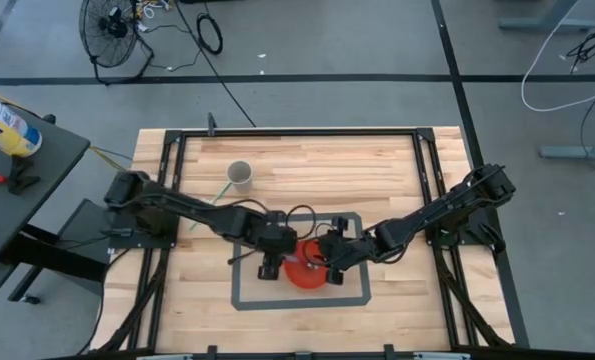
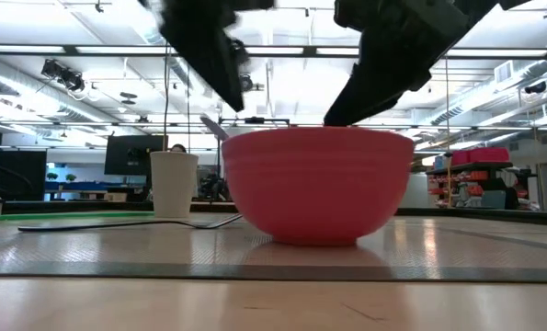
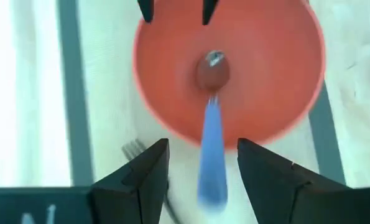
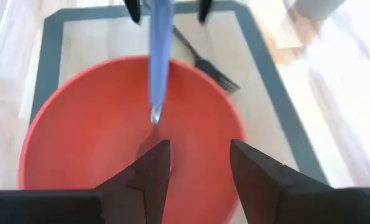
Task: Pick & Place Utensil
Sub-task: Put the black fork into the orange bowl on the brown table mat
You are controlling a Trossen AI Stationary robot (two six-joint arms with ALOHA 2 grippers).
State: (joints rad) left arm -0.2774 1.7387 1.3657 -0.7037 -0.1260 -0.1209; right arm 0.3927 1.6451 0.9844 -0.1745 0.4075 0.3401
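A blue-handled spoon (image 3: 212, 137) lies with its scoop end (image 3: 212, 71) on the floor of the red bowl (image 3: 265, 68). Its handle slants out over the bowl's rim. My left gripper (image 3: 203, 146) is open just outside that rim, at the bowl's left in the high view (image 1: 269, 262). Its fingers stand on either side of the handle with a gap on each side. My right gripper (image 4: 197, 146) is open and empty over the bowl's right side (image 1: 329, 258). The spoon (image 4: 160, 56) and the bowl (image 4: 79, 137) also show in the right wrist view.
The bowl (image 1: 307, 275) sits on a mat with a grey border (image 1: 247, 295) at the table's middle. A black fork (image 4: 206, 59) lies on the mat beside the bowl, on its far left. A white cup (image 1: 239, 174) stands toward the far edge.
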